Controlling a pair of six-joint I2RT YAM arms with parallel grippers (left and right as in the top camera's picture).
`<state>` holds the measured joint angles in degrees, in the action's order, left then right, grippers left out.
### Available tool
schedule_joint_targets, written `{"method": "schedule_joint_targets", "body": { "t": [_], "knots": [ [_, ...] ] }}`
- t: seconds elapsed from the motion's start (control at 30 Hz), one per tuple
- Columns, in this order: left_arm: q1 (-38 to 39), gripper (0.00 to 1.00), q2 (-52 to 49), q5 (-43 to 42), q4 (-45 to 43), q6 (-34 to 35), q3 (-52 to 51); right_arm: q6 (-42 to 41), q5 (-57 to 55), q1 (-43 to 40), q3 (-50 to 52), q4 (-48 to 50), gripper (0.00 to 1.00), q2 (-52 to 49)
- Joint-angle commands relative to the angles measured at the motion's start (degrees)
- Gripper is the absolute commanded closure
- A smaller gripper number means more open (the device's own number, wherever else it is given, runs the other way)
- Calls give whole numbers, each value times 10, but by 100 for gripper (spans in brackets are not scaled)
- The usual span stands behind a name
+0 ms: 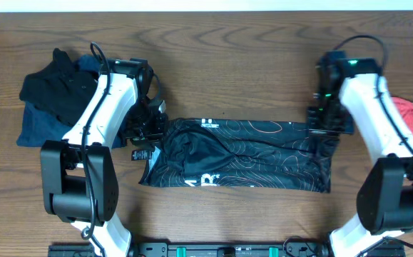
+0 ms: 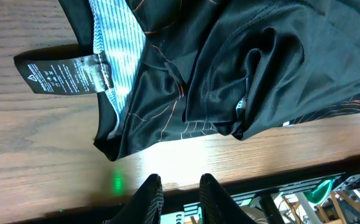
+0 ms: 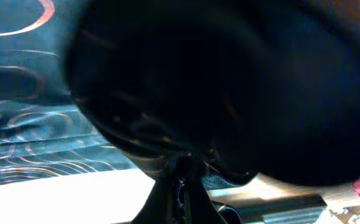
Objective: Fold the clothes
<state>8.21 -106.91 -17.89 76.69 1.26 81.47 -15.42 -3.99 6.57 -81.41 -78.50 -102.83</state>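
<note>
Your right gripper (image 3: 181,169) is clamped on the jersey (image 1: 249,153), fabric bunched over its fingertips. Your left gripper (image 2: 180,180) is empty, fingers narrowly apart, jersey just ahead of them.

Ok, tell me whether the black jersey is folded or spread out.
Partly folded: the black jersey lies as a long doubled-over band on the table, bunched at one end, care tag sticking out.
</note>
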Motion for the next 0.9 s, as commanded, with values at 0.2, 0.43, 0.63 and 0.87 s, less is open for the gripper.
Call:
{"method": "schedule_joint_targets", "body": {
  "t": [0.2,0.43,0.63,0.87],
  "knots": [
    [-1,76,6,-5,3,-4,12,-84,21,114,25,60,99,5],
    [-1,76,6,-5,3,-4,12,-90,22,174,26,92,83,-2],
    [-1,76,6,-5,3,-4,12,-38,74,205,26,110,60,-4],
    [-1,75,6,-5,3,-4,12,-97,-42,172,25,87,65,-3]
  ]
}}
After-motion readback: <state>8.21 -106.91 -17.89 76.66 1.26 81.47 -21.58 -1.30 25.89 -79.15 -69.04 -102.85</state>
